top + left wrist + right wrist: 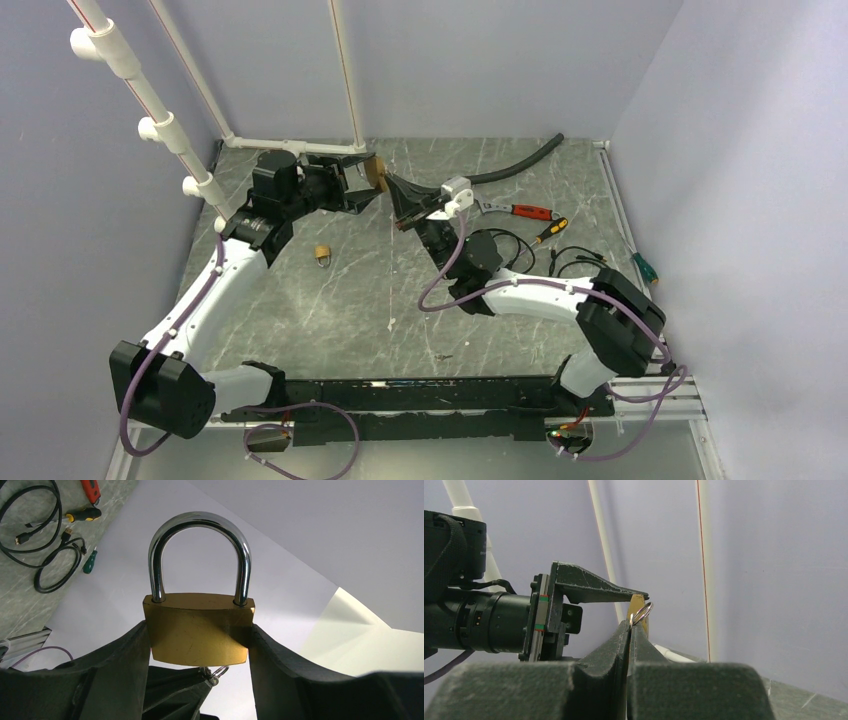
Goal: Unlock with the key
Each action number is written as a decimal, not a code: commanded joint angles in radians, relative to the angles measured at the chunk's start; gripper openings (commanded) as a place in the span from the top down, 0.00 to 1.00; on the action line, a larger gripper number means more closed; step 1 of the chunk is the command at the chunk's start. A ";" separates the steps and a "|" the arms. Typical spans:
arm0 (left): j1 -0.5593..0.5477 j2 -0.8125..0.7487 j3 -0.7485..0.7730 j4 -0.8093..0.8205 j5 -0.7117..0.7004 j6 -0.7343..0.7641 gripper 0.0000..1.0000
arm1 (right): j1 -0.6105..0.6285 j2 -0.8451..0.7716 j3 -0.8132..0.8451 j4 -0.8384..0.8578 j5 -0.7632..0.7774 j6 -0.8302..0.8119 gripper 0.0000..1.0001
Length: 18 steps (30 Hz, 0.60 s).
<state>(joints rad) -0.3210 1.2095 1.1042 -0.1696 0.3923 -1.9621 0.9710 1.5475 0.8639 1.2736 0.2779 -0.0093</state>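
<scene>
Lilac walls (500,60) enclose a grey marbled table (330,310); at its far middle the left gripper (366,182) holds a brass padlock (199,630) off the surface, jaws spread against the body's two sides; the right gripper (630,626), jaws pressed together, pinches the key (214,672) at the padlock's underside, ring showing; a smaller lock (322,256) lies nearer, left.

Light was soft, even from overhead; shadows on worktop (400,300) faint. Glare streaked padlock (200,630) shackle in left wrist view, w/ pale bright patch on wall (325,540). Wrist-view foregrounds were blurry.
</scene>
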 commanded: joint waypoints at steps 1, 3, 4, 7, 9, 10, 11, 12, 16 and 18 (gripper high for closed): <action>-0.003 -0.035 0.036 0.156 0.034 -0.039 1.00 | 0.009 0.025 0.040 0.037 -0.002 -0.025 1.00; -0.003 -0.039 0.030 0.162 0.030 -0.045 1.00 | 0.012 0.031 0.035 0.060 0.006 -0.041 1.00; -0.003 -0.042 0.030 0.162 0.027 -0.046 1.00 | 0.012 0.034 0.031 0.075 0.008 -0.046 1.00; -0.003 -0.044 0.034 0.160 0.025 -0.046 1.00 | 0.020 0.045 0.023 0.123 0.021 -0.073 1.00; -0.003 -0.042 0.037 0.161 0.030 -0.049 1.00 | 0.028 0.058 0.023 0.151 0.027 -0.102 1.00; -0.003 -0.042 0.039 0.162 0.032 -0.049 1.00 | 0.030 0.064 0.024 0.159 0.024 -0.111 1.00; -0.003 -0.042 0.043 0.160 0.034 -0.048 1.00 | 0.032 0.068 0.025 0.164 0.022 -0.115 1.00; -0.003 -0.042 0.046 0.156 0.034 -0.047 1.00 | 0.033 0.073 0.027 0.168 0.021 -0.116 1.00; -0.003 -0.048 0.050 0.144 0.025 -0.040 1.00 | 0.042 0.086 0.027 0.180 0.019 -0.127 1.00; -0.003 -0.050 0.050 0.144 0.026 -0.039 1.00 | 0.048 0.088 0.030 0.174 0.015 -0.141 1.00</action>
<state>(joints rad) -0.3195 1.2095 1.1034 -0.1627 0.3927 -1.9797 1.0000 1.6230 0.8703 1.4132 0.3080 -0.1177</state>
